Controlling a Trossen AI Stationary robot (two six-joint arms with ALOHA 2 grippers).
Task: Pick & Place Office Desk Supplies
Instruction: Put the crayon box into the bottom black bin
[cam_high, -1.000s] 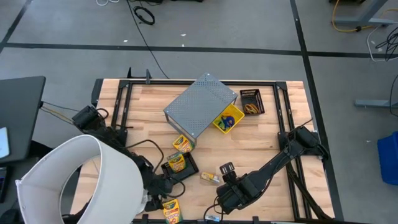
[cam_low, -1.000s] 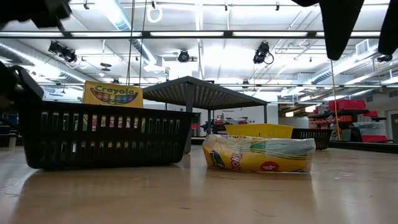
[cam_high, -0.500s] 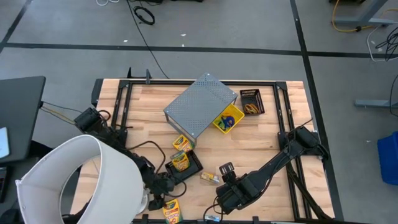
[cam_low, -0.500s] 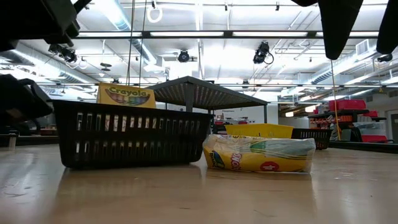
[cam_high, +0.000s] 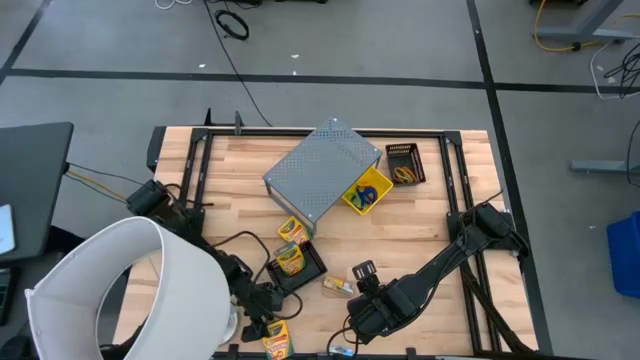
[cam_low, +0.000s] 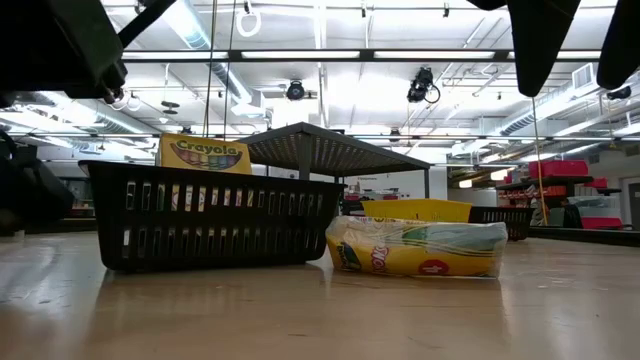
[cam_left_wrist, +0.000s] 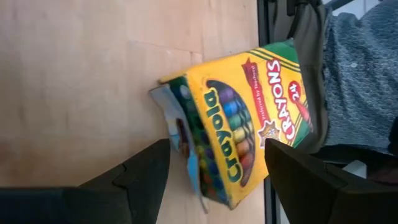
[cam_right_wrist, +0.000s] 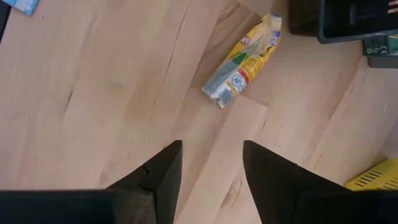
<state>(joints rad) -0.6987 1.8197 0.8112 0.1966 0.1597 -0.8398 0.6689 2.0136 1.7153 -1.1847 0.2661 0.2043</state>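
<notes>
The left gripper (cam_left_wrist: 214, 168) is held spread over a Crayola crayon box (cam_left_wrist: 239, 121) lying flat at the table's near edge, seemingly for a grasp, while the right gripper (cam_right_wrist: 211, 163), unclenched and empty, is kept above bare wood near a crayon packet (cam_right_wrist: 244, 62).

yellow-and-green crayon box (cam_left_wrist: 249, 118), black slatted basket (cam_low: 215, 222), yellow bin (cam_high: 366, 192), grey perforated box (cam_high: 320, 170), pale wood table (cam_high: 420, 230)

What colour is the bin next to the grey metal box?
Yellow bin, holding blue and green loops; clearest in the high view.
</notes>
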